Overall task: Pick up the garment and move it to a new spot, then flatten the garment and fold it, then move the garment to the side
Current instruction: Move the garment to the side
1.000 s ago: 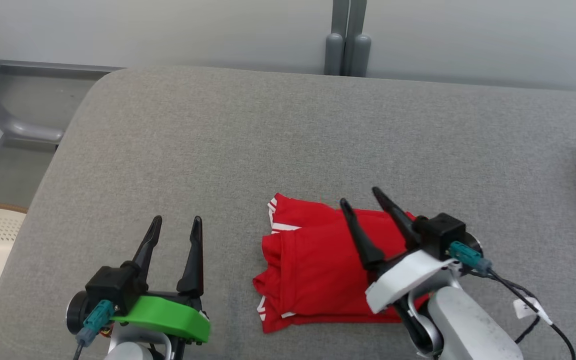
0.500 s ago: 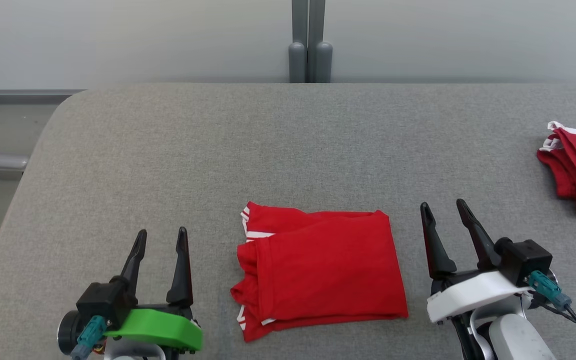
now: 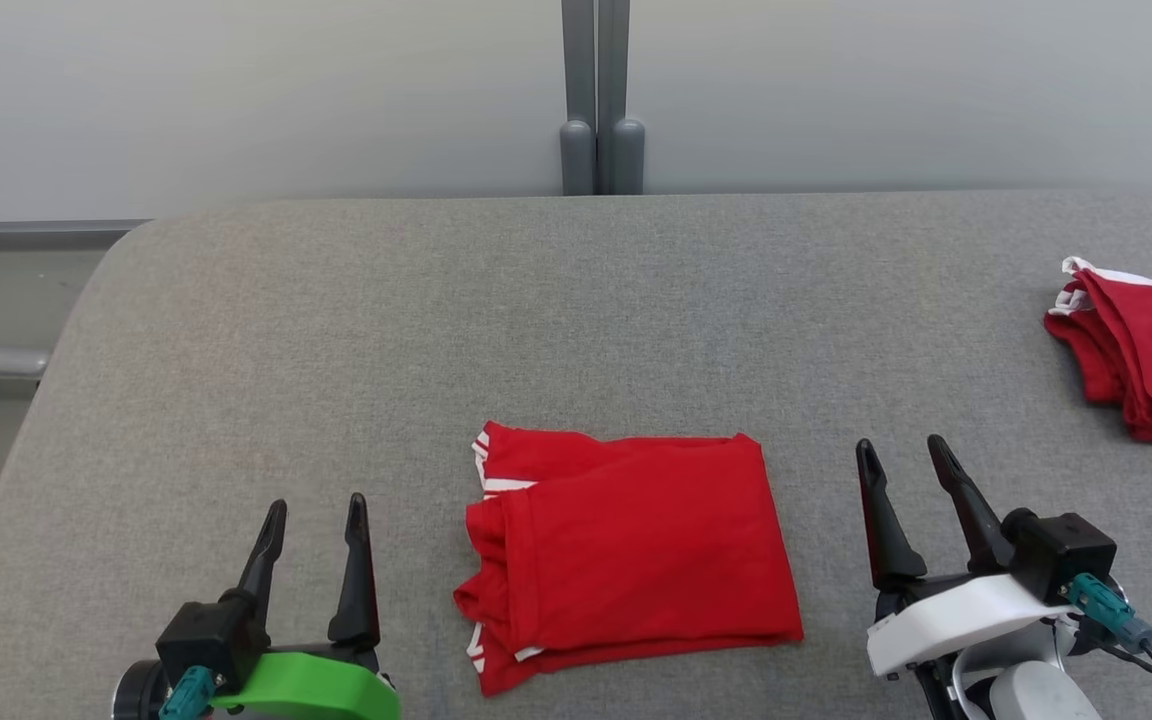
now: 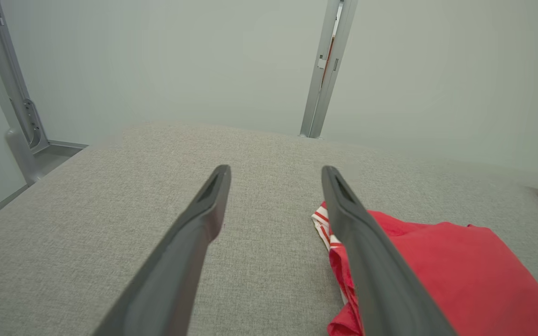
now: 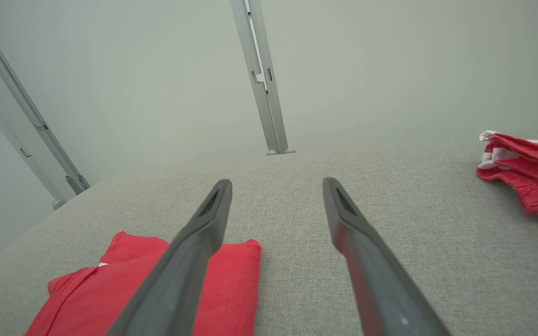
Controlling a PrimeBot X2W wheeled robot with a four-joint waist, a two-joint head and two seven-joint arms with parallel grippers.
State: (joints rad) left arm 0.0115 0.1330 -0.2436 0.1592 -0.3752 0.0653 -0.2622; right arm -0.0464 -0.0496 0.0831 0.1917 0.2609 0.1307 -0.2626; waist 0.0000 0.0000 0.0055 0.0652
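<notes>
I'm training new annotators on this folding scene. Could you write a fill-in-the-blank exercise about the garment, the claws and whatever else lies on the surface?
1. The folded garment lying between the two claws is ____ with white trim.
2. The left claw and the right claw both stand ____, holding nothing.
3. A second garment lies bunched on the grey surface, far to the robot's ____.
Missing words: red; open; right.

open grey surface (image 3: 336, 330) all around folded garment (image 3: 636, 550)
</notes>
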